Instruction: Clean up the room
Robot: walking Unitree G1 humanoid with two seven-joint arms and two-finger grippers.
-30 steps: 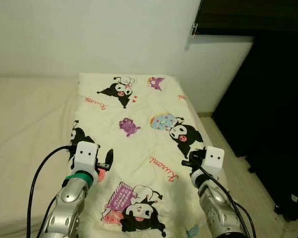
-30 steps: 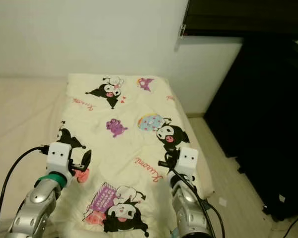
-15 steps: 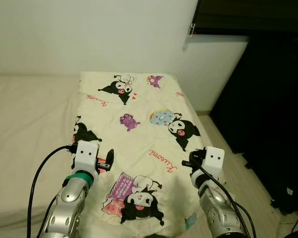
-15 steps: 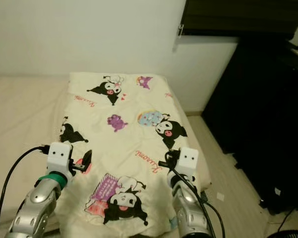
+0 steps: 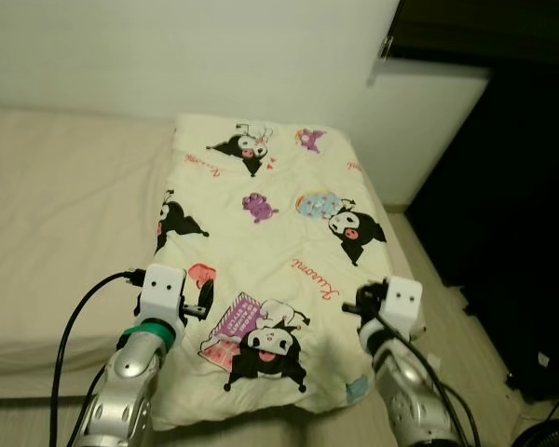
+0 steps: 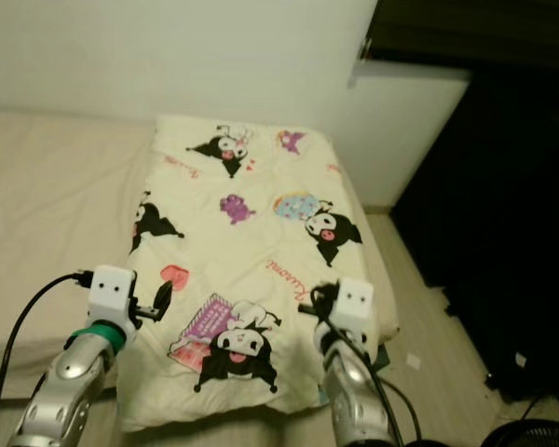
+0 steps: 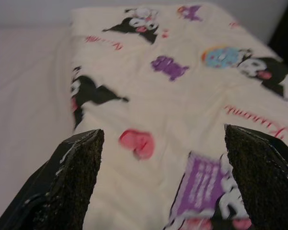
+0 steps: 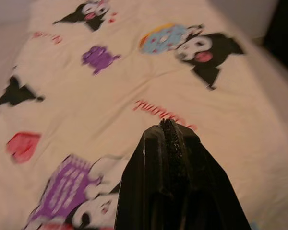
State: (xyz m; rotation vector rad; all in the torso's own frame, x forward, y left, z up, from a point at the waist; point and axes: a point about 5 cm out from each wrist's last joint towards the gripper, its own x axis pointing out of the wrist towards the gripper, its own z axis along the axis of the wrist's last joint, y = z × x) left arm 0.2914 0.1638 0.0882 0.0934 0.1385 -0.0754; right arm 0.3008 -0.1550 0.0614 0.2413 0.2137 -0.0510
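Compared with one second before, more of the blanket's near edge was visible and the whole scene had shifted, so the camera had moved back. On the right side of the beige bed point(image 5: 65, 223) the cream blanket point(image 5: 279, 251) with cartoon prints lay spread flat. Over its near left edge the left gripper point(image 7: 165, 182) hovered, its fingers wide apart and empty. Above the near right part, the right gripper point(image 8: 169, 139) had its fingers pressed together, gripping nothing.
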